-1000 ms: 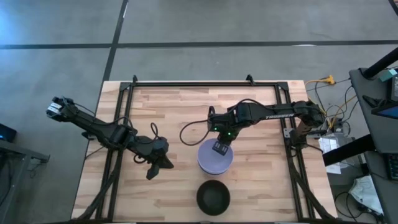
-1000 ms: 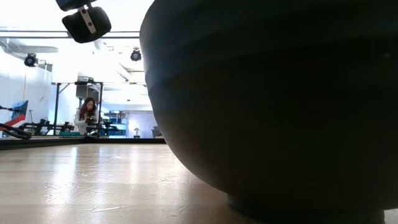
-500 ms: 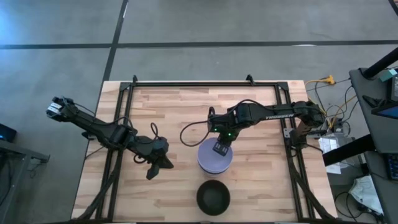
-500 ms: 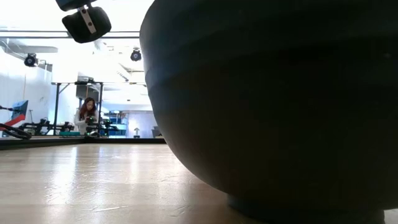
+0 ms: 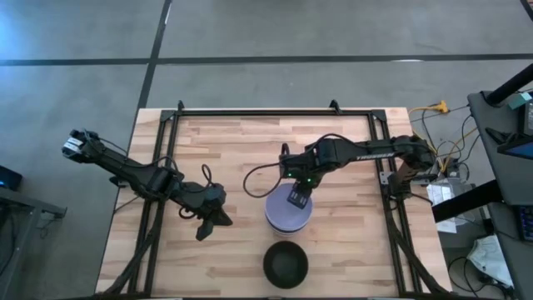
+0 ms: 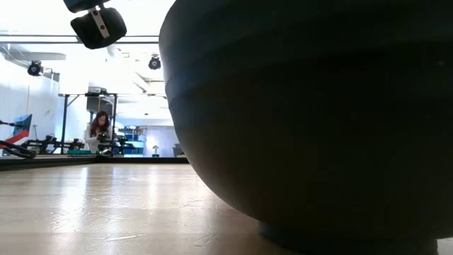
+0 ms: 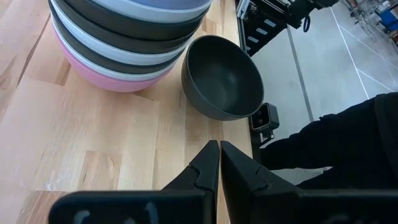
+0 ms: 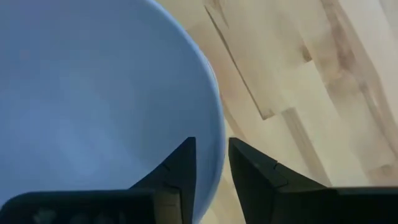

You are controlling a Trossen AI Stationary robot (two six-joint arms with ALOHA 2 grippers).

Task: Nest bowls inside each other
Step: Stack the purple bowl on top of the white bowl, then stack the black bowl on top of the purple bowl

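Nothing much has moved since the earlier frames: the right end effector (image 5: 296,198) sits a hair further along the lavender bowl's rim and its fingers have opened slightly, everything else is unchanged.

Left arm waits over the left part of the worktop (image 5: 233,142). Left end effector (image 5: 202,231) is well above the wood, its fingers (image 7: 206,163) pressed together with nothing between them. In its wrist view, the bowl stack (image 7: 127,37) is ahead of the tips: pink bowl (image 7: 93,73) at the base, then alternating black and white bowls above, lavender on top. Lone black bowl (image 7: 222,76) sits upright just beside the stack, on the worktop near its front edge.

Middle: stack (image 5: 288,212) with the lavender bowl (image 5: 283,218) on top, seen from above. Right end effector is over the stack's rim on the far side. Right wrist view shows the two fingers (image 8: 180,167) straddling the lavender rim (image 8: 211,124), one inside the bowl, one outside, narrow gap between them. Can't tell whether the pads actually clamp the rim or just bracket it.

Black bowl (image 5: 286,263) sits apart from the stack, on the near side of the right end effector, close to the worktop's front edge. Low view is mostly filled by that black bowl (image 6: 311,120); a person (image 6: 98,131) is far off in the room behind.
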